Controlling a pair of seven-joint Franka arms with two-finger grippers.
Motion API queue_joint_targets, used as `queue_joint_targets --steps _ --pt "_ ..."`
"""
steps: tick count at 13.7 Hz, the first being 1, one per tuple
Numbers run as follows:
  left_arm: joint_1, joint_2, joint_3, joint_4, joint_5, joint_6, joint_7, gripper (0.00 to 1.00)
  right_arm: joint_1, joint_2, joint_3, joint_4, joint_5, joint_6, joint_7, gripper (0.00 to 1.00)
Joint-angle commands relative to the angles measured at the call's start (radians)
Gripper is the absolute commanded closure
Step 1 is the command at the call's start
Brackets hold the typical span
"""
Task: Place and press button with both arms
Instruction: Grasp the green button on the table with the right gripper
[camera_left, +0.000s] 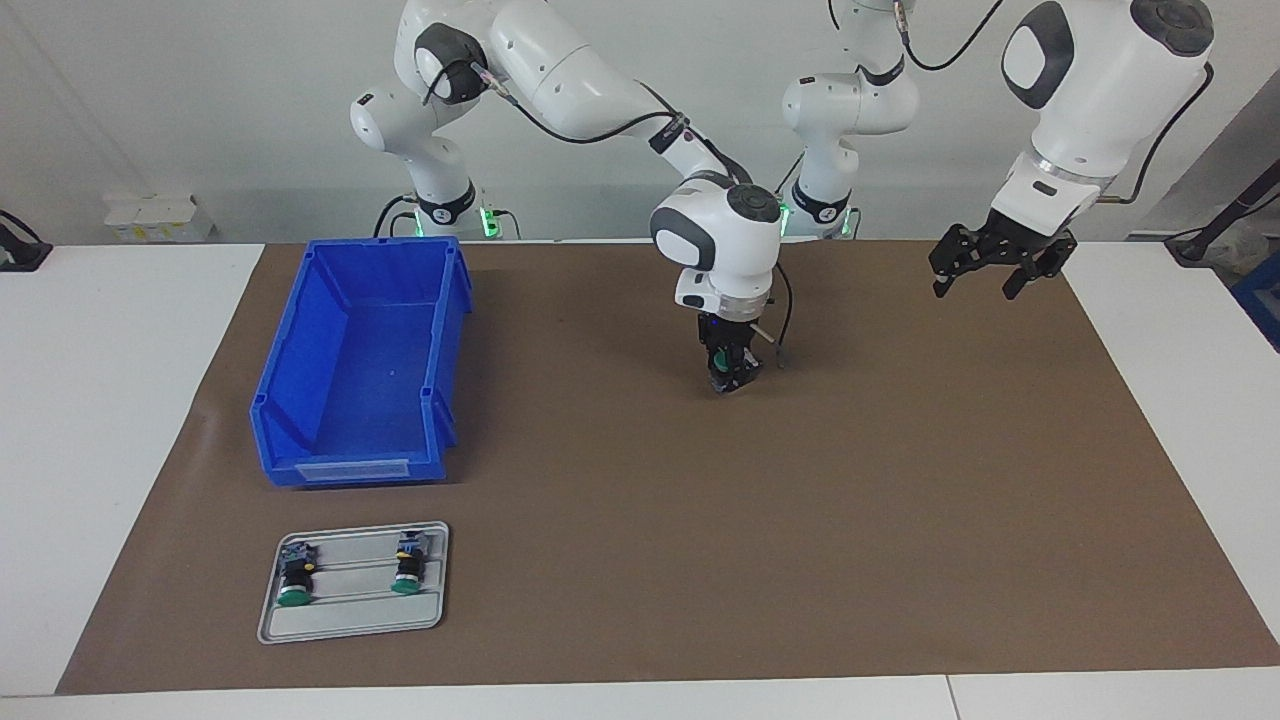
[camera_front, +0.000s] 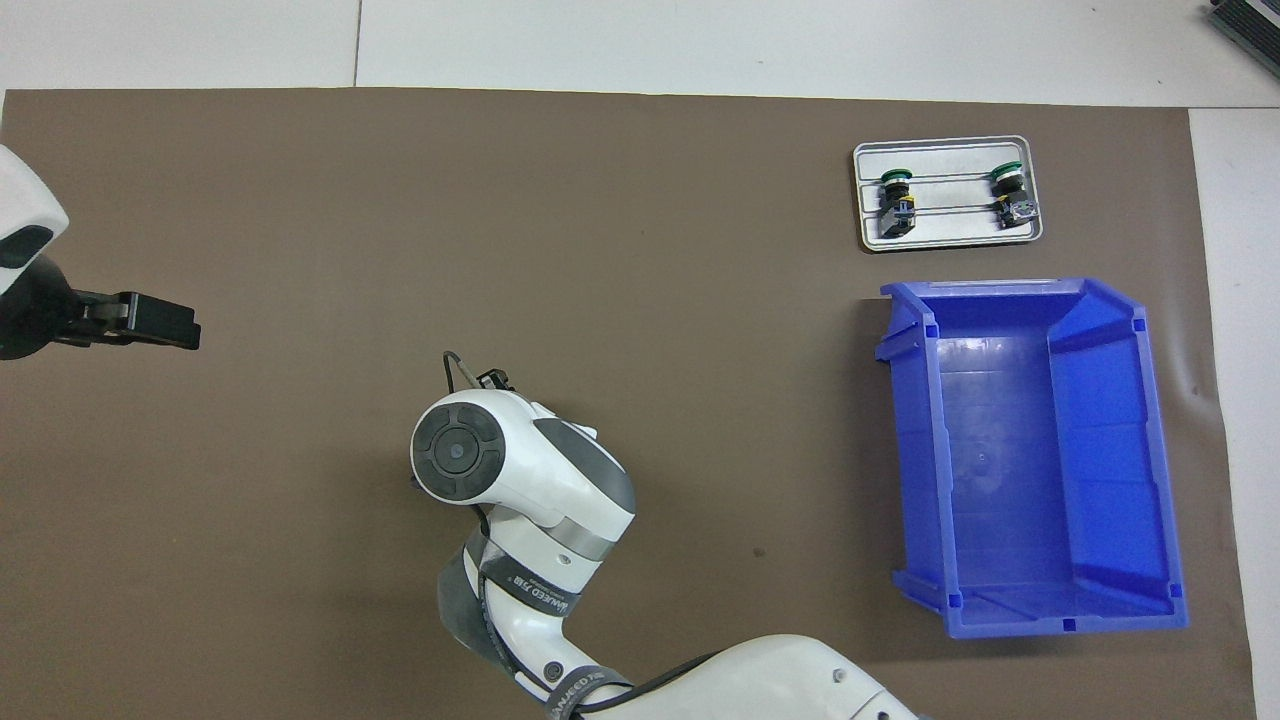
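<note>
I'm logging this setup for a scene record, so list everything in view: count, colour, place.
button: one, green cap, in the right gripper at the middle of the mat
spare buttons: two, green caps, lying on the tray
tray: one, grey, farther from the robots than the bin
bin: one, blue, toward the right arm's end
mat: one, brown, covering the table
right gripper: one, black, shut on the button, down at the mat
left gripper: one, black, open, waiting above the mat's edge

White wall (camera_left: 200, 120), white table (camera_left: 100, 400), brown mat (camera_left: 800, 520)
</note>
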Motion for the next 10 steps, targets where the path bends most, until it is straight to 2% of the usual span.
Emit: queue_joint_targets --steps 1,2,4,8,10 --pt "0.012 -0.015 -0.009 -0.014 0.016 0.002 -0.005 0.0 -0.001 -0.022 0.005 -0.018 -0.009 0.004 0.014 0.96" --pt "0.01 -0.015 -0.009 -0.014 0.016 0.002 -0.005 0.0 0.001 -0.022 0.005 -0.004 -0.01 0.001 0.009 1.0" --pt "0.01 -0.015 -0.009 -0.014 0.016 0.002 -0.005 0.0 -0.004 -0.028 0.005 0.008 -0.01 0.002 -0.007 1.0" --pt "0.01 -0.015 -0.009 -0.014 0.016 0.002 -0.005 0.0 -0.047 -0.131 0.005 -0.013 -0.004 -0.065 -0.125 1.0" --pt "0.01 -0.015 -0.009 -0.014 0.016 0.002 -0.005 0.0 -0.077 -0.179 0.005 -0.015 -0.004 -0.152 -0.24 1.0"
